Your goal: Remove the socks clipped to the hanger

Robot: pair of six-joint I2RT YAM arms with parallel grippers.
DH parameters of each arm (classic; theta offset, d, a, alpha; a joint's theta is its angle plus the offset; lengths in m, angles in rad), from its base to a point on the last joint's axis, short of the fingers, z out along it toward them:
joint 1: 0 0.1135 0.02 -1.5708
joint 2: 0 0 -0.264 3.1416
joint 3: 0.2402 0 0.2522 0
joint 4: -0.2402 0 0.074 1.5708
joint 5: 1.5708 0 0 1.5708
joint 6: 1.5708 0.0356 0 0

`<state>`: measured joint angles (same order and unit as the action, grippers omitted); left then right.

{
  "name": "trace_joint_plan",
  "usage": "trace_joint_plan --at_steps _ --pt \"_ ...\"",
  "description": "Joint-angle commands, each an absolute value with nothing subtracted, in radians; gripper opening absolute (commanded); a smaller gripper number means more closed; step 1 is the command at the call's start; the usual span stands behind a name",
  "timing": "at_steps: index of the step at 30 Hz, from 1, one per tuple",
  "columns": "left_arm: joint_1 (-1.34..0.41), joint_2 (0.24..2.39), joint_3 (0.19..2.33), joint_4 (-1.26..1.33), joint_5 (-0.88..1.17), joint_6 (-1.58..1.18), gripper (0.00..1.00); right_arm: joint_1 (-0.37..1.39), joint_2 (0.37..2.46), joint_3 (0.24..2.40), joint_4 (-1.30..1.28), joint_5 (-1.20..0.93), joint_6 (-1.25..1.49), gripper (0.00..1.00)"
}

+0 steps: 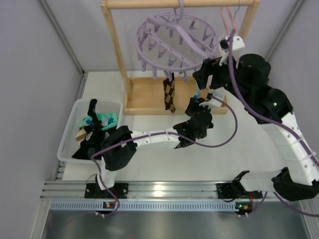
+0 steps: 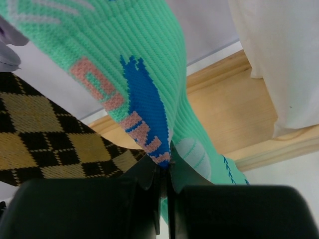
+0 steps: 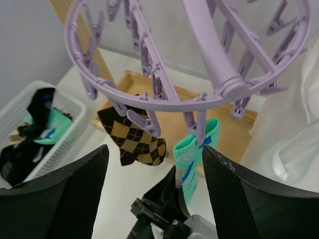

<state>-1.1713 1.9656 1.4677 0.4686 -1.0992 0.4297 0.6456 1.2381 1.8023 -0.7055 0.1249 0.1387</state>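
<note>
The lilac hanger (image 1: 177, 42) hangs from a wooden rack; its ring shows in the right wrist view (image 3: 164, 102). A brown argyle sock (image 1: 170, 94) hangs clipped from it, also seen in both wrist views (image 3: 134, 137) (image 2: 45, 139). A mint-green sock (image 3: 192, 162) hangs from a peg beside it. My left gripper (image 1: 200, 105) is shut on the mint sock's lower end (image 2: 149, 74); it shows below the sock (image 3: 167, 199). My right gripper (image 1: 209, 69) is open and empty beside the ring's near edge (image 3: 154, 154).
A white basket (image 1: 70, 144) at the left holds several socks, and shows in the right wrist view (image 3: 20, 107). The rack's wooden base (image 1: 144, 94) lies under the hanger. A white garment (image 3: 294, 139) (image 2: 274, 59) hangs at the right on a pink hanger (image 1: 230, 20).
</note>
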Motion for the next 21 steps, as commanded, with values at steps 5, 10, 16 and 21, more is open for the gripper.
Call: trace_joint_plan --at_steps 5,10,16,21 --pt "-1.17 2.022 1.578 0.499 -1.174 0.518 0.0 0.707 1.336 1.835 -0.755 0.395 0.066 0.7" --pt "-1.18 2.036 1.595 0.499 -1.163 0.523 0.0 0.712 1.383 1.819 -0.698 0.497 0.028 0.67" --pt "-1.192 2.049 1.62 0.499 -1.157 0.535 0.0 0.715 1.44 1.802 -0.637 0.537 0.015 0.64" --pt "-1.195 2.06 1.635 0.499 -1.155 0.538 0.0 0.732 1.469 1.779 -0.572 0.583 0.009 0.63"
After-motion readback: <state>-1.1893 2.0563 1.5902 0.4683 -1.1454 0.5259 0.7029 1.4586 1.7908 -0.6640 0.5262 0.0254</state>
